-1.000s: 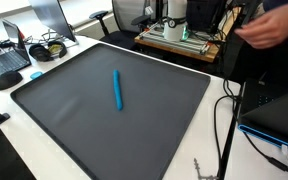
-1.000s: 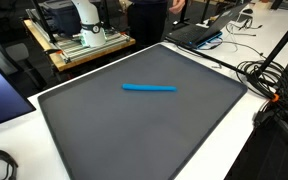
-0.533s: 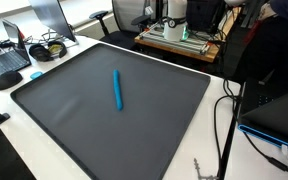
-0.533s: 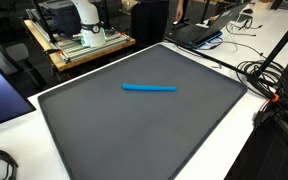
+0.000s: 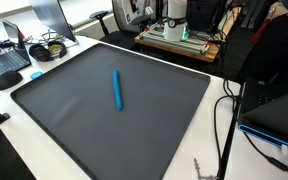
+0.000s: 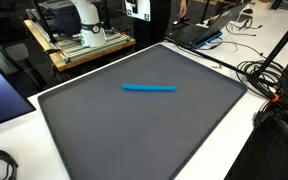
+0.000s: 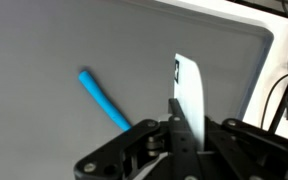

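In the wrist view my gripper (image 7: 184, 110) is shut on a thin white flat piece (image 7: 189, 85) that stands up between its dark fingers. It hangs high over a large grey mat (image 7: 44, 40). A blue roll of dough (image 7: 104, 100) lies on the mat to the left of the gripper, well below it and untouched. Both exterior views show the roll (image 5: 117, 89) (image 6: 149, 88) alone near the middle of the mat (image 5: 74, 120) (image 6: 134, 135). At the top edge of an exterior view a white piece with dark marks (image 6: 136, 8) shows above the mat's far side.
The robot's base (image 5: 174, 25) (image 6: 84, 25) sits on a wooden stand behind the mat. A laptop (image 5: 6, 62) and headphones (image 5: 46, 48) lie beside one corner. Cables (image 5: 224, 120) (image 6: 269, 80) and another laptop (image 6: 199, 35) crowd the opposite side.
The person's arm seen behind the mat has drawn back to the top edge of the picture. A white piece has come into view at the top edge. The roll of dough has not moved.
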`<state>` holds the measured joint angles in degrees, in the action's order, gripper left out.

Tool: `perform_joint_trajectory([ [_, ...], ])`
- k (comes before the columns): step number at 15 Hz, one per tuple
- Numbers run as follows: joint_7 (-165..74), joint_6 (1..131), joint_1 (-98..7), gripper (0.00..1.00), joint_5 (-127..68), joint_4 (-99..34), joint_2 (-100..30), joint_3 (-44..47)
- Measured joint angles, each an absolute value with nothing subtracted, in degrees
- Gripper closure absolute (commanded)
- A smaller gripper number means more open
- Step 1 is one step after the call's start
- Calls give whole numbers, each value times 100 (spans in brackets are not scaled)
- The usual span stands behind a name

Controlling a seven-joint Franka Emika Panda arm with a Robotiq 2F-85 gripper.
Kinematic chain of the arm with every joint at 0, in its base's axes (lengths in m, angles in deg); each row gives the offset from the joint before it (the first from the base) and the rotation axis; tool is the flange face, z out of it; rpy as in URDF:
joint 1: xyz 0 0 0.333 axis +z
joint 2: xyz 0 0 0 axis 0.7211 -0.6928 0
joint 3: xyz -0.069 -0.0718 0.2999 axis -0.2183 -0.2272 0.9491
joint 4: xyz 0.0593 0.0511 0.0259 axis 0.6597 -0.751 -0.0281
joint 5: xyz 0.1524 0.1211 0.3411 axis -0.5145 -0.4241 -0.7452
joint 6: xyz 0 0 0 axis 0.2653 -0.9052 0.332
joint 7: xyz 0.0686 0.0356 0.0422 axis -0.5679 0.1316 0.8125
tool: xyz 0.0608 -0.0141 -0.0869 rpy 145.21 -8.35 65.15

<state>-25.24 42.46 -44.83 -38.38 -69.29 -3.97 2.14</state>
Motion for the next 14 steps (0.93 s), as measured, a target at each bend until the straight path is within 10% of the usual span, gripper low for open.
perform_joint_trajectory([
  [14,-4234,5091,-4509,99,-4031,-6888,-1226,244],
])
